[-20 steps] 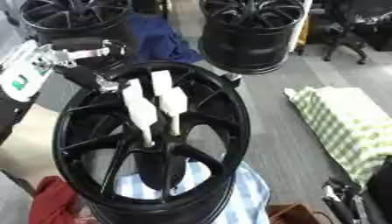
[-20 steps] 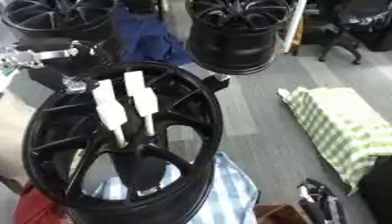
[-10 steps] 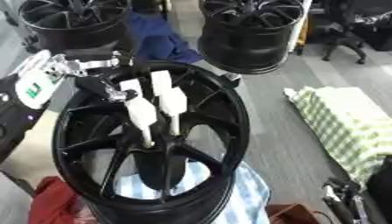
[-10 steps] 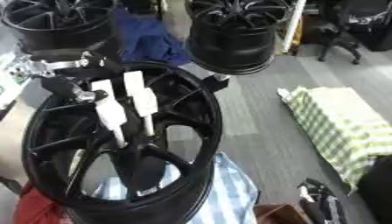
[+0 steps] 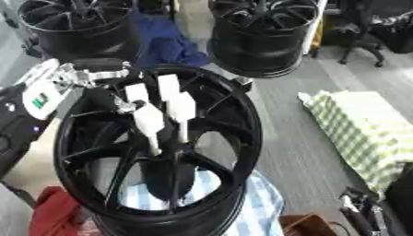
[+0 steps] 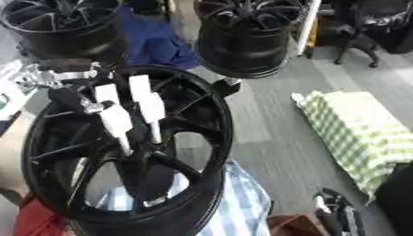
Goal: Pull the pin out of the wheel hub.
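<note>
Left eye view showed a large black wheel hub filling the lower left of the scene, its spokes meeting at a dark centre. It rested on a blue-and-white striped cloth, with something red at its lower left edge. Four white pins stood in two rows in the middle of the hub, each with a wide blocky top and a thinner shaft running down toward the centre; they sat just beside each other, the left ones slightly lower.

The left hand came in from the left and was at the hub's upper left rim, its silver and black fingers reaching toward the back left pin. Whether the fingers touched or pinched that pin could not be told, nor whether they were spread or curled. The right hand showed only as a dark shape with pale parts near the lower right corner; its fingers could not be made out.

Two more black wheels stood on the grey floor behind, with a blue cloth between them. A green checked cloth lay at the right.
</note>
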`<state>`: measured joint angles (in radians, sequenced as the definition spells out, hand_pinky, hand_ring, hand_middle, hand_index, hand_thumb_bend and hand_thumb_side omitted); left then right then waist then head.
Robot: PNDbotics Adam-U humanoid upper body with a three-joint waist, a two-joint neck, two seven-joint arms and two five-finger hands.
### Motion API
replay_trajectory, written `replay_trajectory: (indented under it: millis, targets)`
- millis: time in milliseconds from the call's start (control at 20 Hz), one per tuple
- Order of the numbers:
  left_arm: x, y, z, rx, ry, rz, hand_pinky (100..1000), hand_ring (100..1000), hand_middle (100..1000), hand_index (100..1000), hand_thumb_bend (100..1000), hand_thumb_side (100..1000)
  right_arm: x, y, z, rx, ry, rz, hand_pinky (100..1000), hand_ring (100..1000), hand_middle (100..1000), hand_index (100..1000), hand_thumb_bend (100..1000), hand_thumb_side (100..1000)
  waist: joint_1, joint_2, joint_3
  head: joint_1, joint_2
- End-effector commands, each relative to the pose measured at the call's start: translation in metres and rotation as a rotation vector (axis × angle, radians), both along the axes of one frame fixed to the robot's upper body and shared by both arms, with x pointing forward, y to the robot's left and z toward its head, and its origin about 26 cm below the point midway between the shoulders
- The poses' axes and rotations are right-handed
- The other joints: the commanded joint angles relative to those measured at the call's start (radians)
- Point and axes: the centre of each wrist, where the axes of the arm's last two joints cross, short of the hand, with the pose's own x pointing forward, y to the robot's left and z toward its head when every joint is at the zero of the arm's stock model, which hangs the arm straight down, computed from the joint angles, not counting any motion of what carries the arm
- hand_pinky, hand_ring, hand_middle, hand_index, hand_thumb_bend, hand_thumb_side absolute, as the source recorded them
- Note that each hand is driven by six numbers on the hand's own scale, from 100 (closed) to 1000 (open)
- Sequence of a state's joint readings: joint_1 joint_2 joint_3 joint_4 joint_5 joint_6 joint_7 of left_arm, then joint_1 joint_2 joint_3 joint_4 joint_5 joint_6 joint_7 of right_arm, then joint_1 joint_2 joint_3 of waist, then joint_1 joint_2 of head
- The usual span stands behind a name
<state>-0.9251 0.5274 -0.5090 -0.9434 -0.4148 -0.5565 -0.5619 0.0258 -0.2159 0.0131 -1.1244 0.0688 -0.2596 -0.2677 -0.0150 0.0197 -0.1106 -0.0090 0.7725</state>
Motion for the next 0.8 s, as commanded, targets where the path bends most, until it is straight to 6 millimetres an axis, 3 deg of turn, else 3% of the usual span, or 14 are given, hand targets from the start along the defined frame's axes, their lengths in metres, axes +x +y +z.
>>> replay_trajectory:
  millis: [50, 200, 350, 550, 800]
  targets:
    - [0.001, 0.000, 0.011, 0.294, 0.025, -0.400, 672, 601, 605, 813, 168, 584, 0.006, -0.006, 0.006, -0.019, -0.018, 0.010, 602, 547, 541, 792, 100, 520, 0.001, -0.010, -0.002, 0.004, -0.003]
    - [0.000, -0.001, 0.011, 0.281, 0.026, -0.406, 604, 531, 521, 743, 100, 543, 0.005, -0.006, 0.006, -0.019, -0.018, 0.010, 602, 547, 541, 792, 100, 520, 0.000, -0.010, -0.001, 0.005, -0.003]
    - [-0.001, 0.000, 0.015, 0.254, 0.020, -0.409, 546, 483, 464, 685, 100, 490, 0.005, -0.007, 0.006, -0.020, -0.016, 0.008, 602, 547, 541, 792, 100, 520, 0.000, -0.010, -0.001, 0.006, -0.003]
    - [-0.001, 0.004, 0.026, 0.210, -0.003, -0.410, 516, 460, 433, 654, 100, 421, 0.004, -0.007, 0.006, -0.021, -0.013, 0.006, 602, 547, 541, 792, 100, 520, 0.001, -0.011, 0.002, 0.006, -0.003]
    - [-0.001, 0.009, 0.046, 0.166, -0.049, -0.408, 509, 454, 424, 645, 100, 416, 0.004, -0.008, 0.005, -0.021, -0.010, 0.003, 602, 547, 541, 792, 100, 520, 0.001, -0.013, 0.005, 0.005, -0.003]
